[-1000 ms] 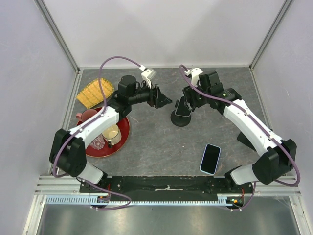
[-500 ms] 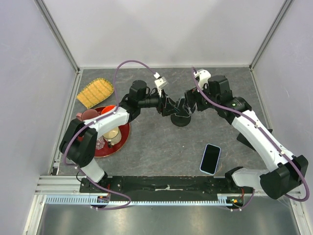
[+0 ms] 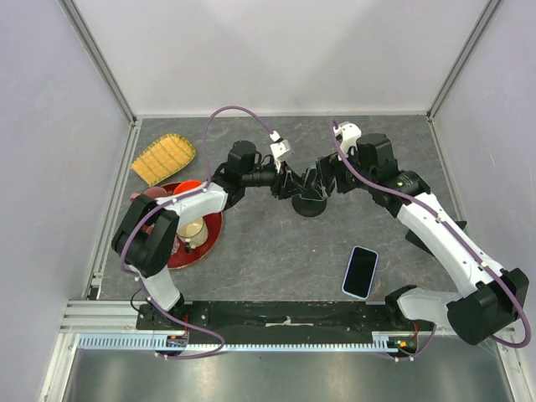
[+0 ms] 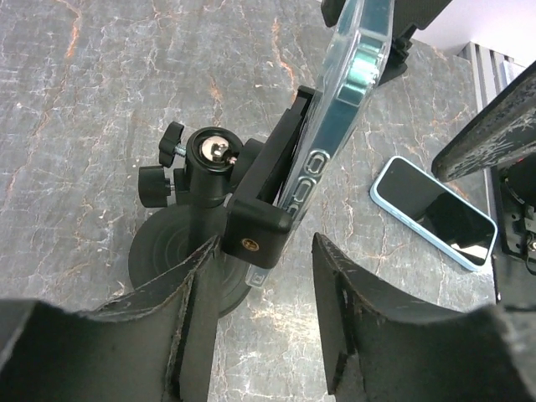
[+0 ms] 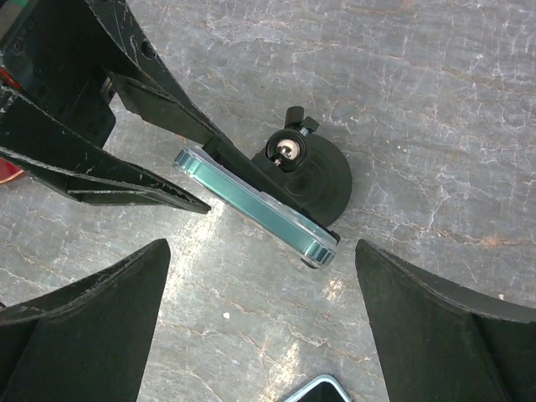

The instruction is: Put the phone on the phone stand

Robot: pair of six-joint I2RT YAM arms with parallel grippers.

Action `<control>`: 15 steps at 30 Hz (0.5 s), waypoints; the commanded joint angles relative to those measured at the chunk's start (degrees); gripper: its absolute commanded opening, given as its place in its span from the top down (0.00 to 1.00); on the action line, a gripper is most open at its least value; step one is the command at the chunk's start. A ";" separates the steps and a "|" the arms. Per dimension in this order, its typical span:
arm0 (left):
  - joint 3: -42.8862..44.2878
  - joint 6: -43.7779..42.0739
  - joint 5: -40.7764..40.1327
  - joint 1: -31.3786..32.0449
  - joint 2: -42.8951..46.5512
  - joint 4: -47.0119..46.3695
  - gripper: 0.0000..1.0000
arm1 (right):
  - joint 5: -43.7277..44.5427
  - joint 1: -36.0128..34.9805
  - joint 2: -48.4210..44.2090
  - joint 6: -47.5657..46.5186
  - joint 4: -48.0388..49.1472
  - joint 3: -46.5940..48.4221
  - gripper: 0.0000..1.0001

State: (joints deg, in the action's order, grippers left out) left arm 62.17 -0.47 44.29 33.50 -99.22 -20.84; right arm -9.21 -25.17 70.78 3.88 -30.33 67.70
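A black phone stand (image 3: 309, 201) stands at mid table. A teal-edged phone in a clear case (image 4: 347, 92) sits in its clamp (image 4: 261, 219), also seen edge-on in the right wrist view (image 5: 255, 205). A second, light-blue phone (image 3: 360, 272) lies flat on the table, also in the left wrist view (image 4: 435, 213). My left gripper (image 3: 294, 186) is open at the stand's left, its jaws low on either side of the clamp's foot (image 4: 264, 335). My right gripper (image 3: 326, 179) is open wide just above and right of the stand (image 5: 260, 335), holding nothing.
A red tray (image 3: 211, 228) with cups stands at the left, and a yellow woven piece (image 3: 163, 159) lies behind it. A dark object (image 3: 418, 235) sits under the right arm. The left gripper's fingers (image 5: 126, 167) crowd the stand in the right wrist view.
My left gripper has moved a little right and down to the stand. My right gripper has drawn back a little to the right of the stand.
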 commanded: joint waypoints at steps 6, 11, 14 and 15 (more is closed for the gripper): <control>4.01 -2.70 6.41 0.34 -3.08 -4.12 0.41 | -0.01 0.38 1.11 -0.81 3.52 -0.64 0.11; 5.68 -1.82 7.30 0.25 -4.58 -4.90 0.47 | -2.21 0.74 2.87 0.69 3.69 0.24 0.15; 6.56 -1.11 7.65 0.25 -5.37 -5.00 0.58 | -2.13 0.73 2.78 0.69 3.96 0.15 0.15; 6.73 -0.76 7.65 0.25 -5.54 -5.17 0.60 | -2.04 0.73 2.78 0.69 3.96 0.15 0.15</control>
State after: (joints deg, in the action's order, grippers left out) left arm 66.13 -0.91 49.15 33.45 -103.83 -22.11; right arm -10.33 -24.60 73.91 3.84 -29.10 66.61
